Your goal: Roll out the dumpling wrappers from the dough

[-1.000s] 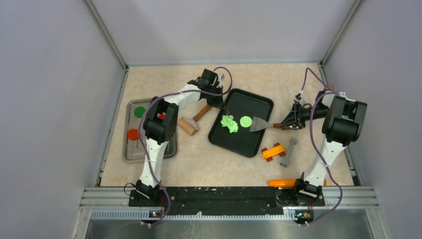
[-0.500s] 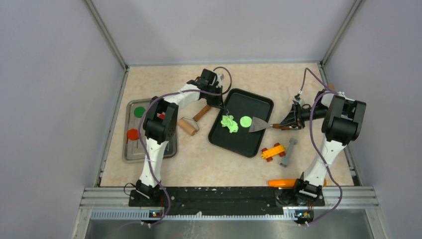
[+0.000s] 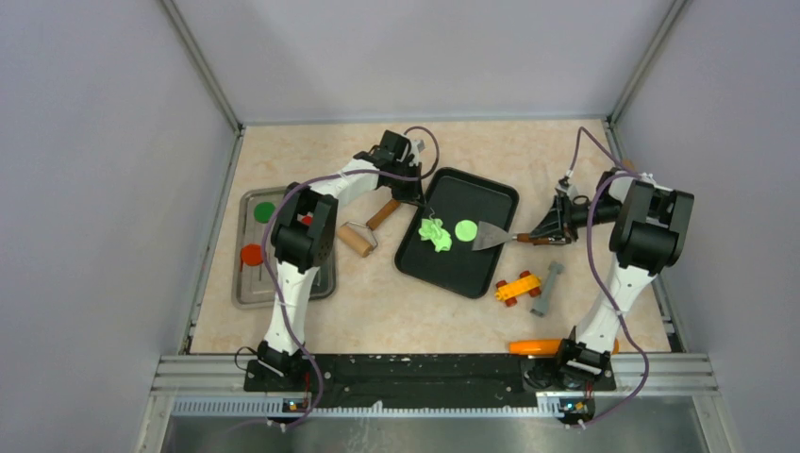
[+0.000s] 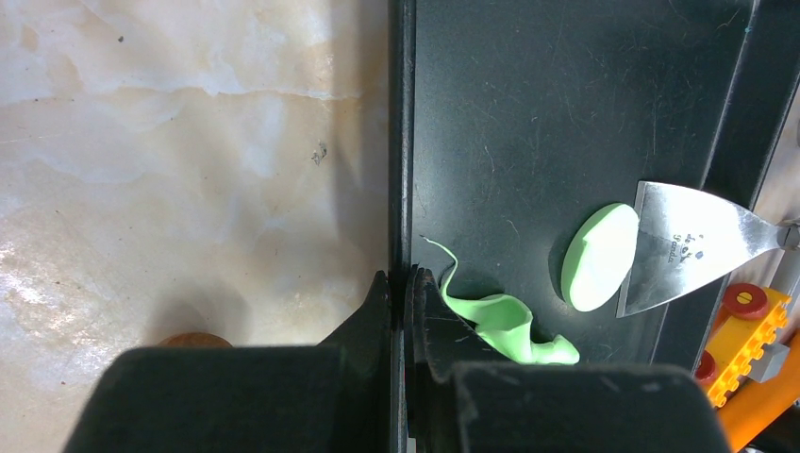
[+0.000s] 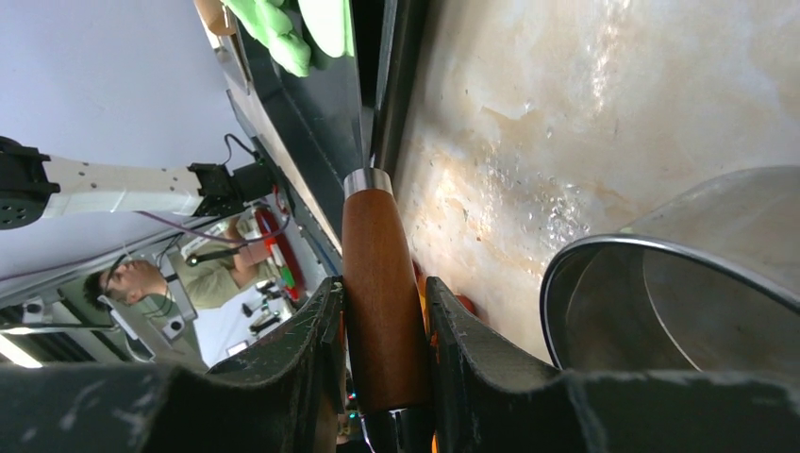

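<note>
So, the dough [image 3: 435,233] is a ragged lime-green scrap, crumpled and stringy, with a thin tail curling up from it. It lies inside the black tray [image 3: 470,276], towards the tray's left rim. Just to its right, not touching it, lies one dumpling wrapper [image 3: 466,229], a neat smooth round disc of the same green. The steel blade of a scraper [image 3: 490,236] meets the wrapper's right edge. The right end effector [image 5: 382,288] is clamped on the scraper's brown wooden handle, one finger on each side. The left end effector [image 4: 401,279] is closed almost fully, pinching the tray's left rim between its fingertips, close to the scrap. The tray rests on the mottled beige table [image 3: 396,311].
</note>
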`<state>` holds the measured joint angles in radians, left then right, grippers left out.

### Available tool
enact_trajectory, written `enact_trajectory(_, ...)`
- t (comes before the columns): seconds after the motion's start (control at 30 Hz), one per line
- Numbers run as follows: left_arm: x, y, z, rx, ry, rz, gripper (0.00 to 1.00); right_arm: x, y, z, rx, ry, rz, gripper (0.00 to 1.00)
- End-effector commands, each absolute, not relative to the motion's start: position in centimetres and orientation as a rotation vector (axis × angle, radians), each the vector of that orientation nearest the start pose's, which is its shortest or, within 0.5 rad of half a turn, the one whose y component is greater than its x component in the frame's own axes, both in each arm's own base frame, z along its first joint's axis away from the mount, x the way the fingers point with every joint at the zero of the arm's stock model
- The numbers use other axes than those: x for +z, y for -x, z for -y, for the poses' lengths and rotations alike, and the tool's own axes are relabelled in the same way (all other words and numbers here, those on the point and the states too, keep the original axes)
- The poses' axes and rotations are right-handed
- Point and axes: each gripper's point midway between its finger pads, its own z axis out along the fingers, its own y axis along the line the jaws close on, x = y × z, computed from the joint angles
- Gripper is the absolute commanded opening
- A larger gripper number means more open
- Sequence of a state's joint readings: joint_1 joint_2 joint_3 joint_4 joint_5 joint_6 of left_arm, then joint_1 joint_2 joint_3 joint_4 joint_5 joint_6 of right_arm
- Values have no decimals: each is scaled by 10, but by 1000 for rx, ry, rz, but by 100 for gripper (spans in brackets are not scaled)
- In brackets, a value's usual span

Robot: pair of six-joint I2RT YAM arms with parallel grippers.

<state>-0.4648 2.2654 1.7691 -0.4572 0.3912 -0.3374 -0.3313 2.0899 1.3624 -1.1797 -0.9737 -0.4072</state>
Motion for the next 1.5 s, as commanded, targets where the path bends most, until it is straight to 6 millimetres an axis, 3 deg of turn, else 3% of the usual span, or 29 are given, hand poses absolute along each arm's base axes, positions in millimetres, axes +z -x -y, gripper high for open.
enact_trajectory(0.0,14,-418,305,-775,-334,-2711,0,64,-332,-5,1169,24,-2719,0)
enact_trajectory(0.23,31,-418,291,-742,-185,-2720,0,134,-334,-24,1282,118,-2519,0)
enact_trajectory(0.3,41,-413,293,-790,-229,-2710,0,151,-332,-29,1297,147,-2464,0)
enact_trajectory(0.33,50,-411,293,-794,-296,-2696,7,161,-332,-31,1299,165,-2436,0)
enact_trajectory(0.4,75,-414,283,-745,-432,-2616,38,183,-328,-34,1280,210,-2392,0)
enact_trajectory(0.43,90,-419,278,-738,-503,-2553,46,193,-327,-34,1250,238,-2372,0)
enact_trajectory(0.53,130,-440,279,-733,-823,-2317,58,222,-321,-31,1148,296,-2319,0)
enact_trajectory(0.57,140,-448,282,-712,-953,-2239,59,230,-319,-31,1121,306,-2300,0)
enact_trajectory(0.6,134,-454,287,-714,-1081,-2191,61,236,-316,-30,1093,309,-2285,0)
enact_trajectory(0.63,151,-471,294,-673,-1164,-2092,63,238,-313,-29,1072,302,-2281,0)
enact_trajectory(0.8,131,-512,313,-491,-1512,-1827,74,249,-298,-30,1000,254,-2261,0)
enact_trajectory(0.97,114,-523,340,-387,-1636,-1635,87,247,-277,-32,969,225,-2277,0)
enact_trajectory(1.07,109,-531,356,-389,-1596,-1639,91,245,-266,-32,963,212,-2283,0)
enact_trajectory(1.23,84,-550,365,-335,-1505,-1712,95,244,-252,-38,965,205,-2283,0)
enact_trajectory(1.37,54,-555,358,-278,-1513,-1777,94,246,-249,-38,942,208,-2280,0)
enact_trajectory(1.47,36,-558,339,-188,-1520,-1851,92,248,-250,-38,946,199,-2277,0)
